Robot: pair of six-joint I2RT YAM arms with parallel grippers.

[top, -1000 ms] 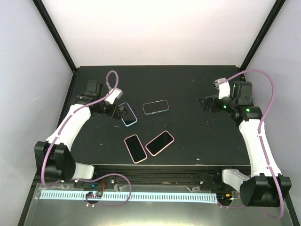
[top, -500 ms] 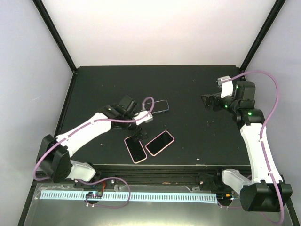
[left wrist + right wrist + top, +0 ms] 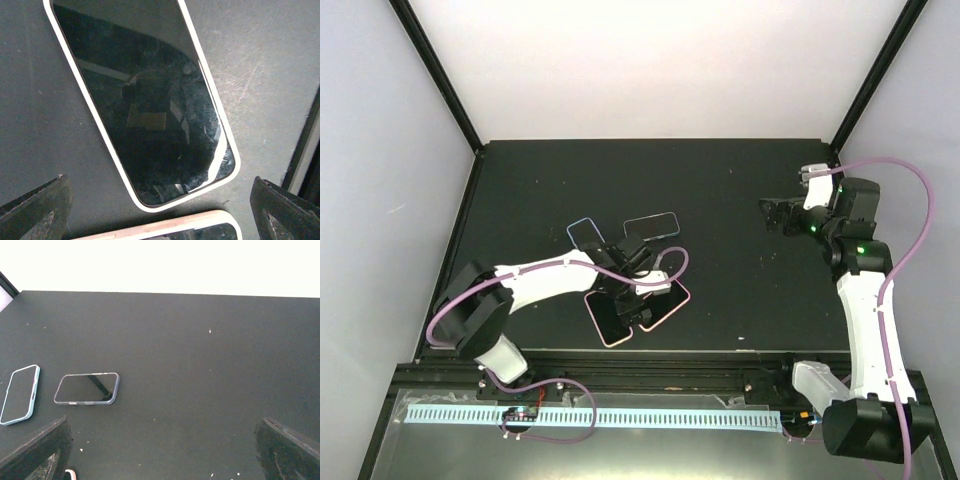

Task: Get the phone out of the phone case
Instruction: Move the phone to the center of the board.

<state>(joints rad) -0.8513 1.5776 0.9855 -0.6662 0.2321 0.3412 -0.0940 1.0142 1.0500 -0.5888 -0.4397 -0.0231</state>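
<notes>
1. Top external view, leftmost: the left gripper [image 3: 638, 290] hovers low over two pink-cased phones, the left pink phone [image 3: 608, 320] and the right pink phone [image 3: 672, 303], near the front edge of the table [image 3: 720, 180], pincer spread, grasping nothing
2. A phone looks stiff, light, glass-slick and scratchable; I'd peel the softer case rim [image 3: 150, 208] at a corner
3. Count: four cased phones, adding the blue-cased phone [image 3: 582, 232] and the clear-cased phone [image 3: 651, 227]; two arms
4. Far right, the right gripper [image 3: 778, 213] hangs released, well apart from them

Soft even light, reflections on phone [image 3: 145, 110]
</notes>
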